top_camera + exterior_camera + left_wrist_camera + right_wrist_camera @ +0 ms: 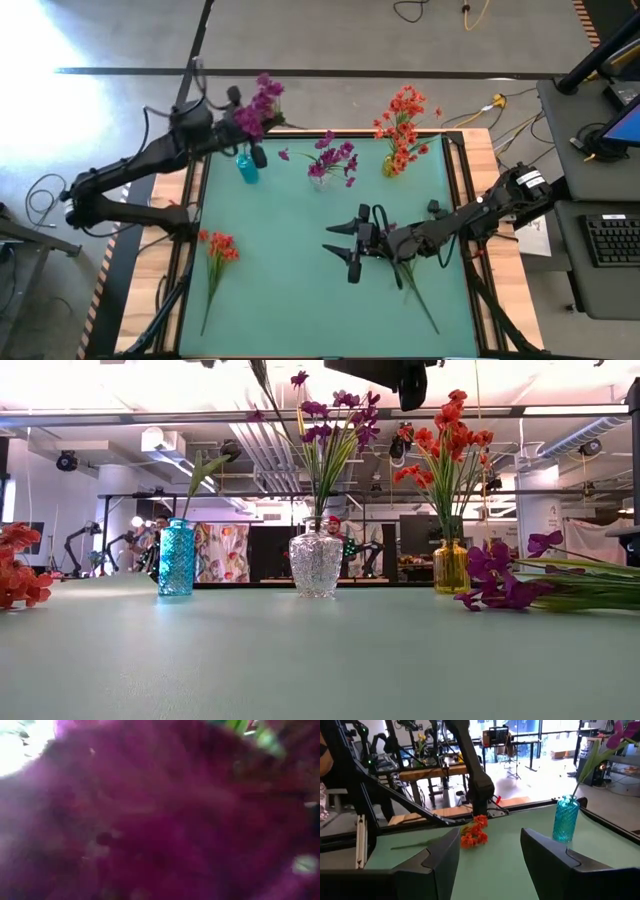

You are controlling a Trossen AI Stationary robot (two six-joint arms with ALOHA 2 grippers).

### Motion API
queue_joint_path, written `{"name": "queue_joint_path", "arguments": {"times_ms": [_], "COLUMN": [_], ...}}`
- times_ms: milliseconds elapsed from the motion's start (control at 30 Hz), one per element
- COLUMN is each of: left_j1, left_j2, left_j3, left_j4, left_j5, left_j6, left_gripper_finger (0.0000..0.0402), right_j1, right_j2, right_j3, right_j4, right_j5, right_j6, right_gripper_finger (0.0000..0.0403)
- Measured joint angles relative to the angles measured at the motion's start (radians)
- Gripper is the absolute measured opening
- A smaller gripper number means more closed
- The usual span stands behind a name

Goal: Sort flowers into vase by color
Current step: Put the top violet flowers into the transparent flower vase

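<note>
Left gripper (250,125) pinched a magenta flower (262,103) above the blue vase (246,168), upper left.
Right gripper (352,243) hovered mid-frame, fingers spread, empty, beside a lying flower (415,290).

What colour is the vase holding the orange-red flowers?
Amber yellow glass vase, clearest in the low view.

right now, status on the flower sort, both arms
Left gripper shut on magenta flower, above blue vase. Right gripper open, empty, mid-table. Orange flower loose on mat. Nothing in the way.
</note>
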Motion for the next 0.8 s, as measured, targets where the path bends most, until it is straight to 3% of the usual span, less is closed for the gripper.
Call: {"name": "queue_joint_path", "arguments": {"times_ms": [67,133,267,367,633,733,800], "left_j1": [0.05,0.068,0.066,0.062,0.061,0.061,0.061], "left_j2": [0.027,0.051,0.095,0.122,0.139,0.139,0.139], "left_j3": [-0.009,-0.015,-0.02,-0.021,-0.025,-0.03,-0.03], "left_j4": [-0.001,0.0,0.003,0.007,0.015,0.014,0.007], "left_j5": [0.098,0.132,0.141,0.141,0.141,0.141,0.141], "left_j6": [-0.027,-0.042,-0.036,-0.023,0.008,0.009,0.009], "left_gripper_finger": [0.0003,0.0003,0.0003,0.0003,0.0003,0.0003,0.0003], "right_j1": [0.0,-0.001,-0.007,-0.008,0.018,0.025,0.021], "right_j2": [0.0,0.001,0.001,-0.003,-0.039,-0.04,-0.044], "right_j3": [0.0,0.0,0.0,0.017,0.22,0.32,0.398], "right_j4": [-0.012,-0.014,-0.012,-0.013,-0.085,-0.183,-0.248], "right_j5": [0.0,0.0,0.004,0.065,0.026,0.108,0.231], "right_j6": [0.0,0.0,-0.002,-0.009,-0.221,-0.286,-0.35], "right_gripper_finger": [0.0201,0.0201,0.0201,0.0201,0.0201,0.0201,0.0201]}}
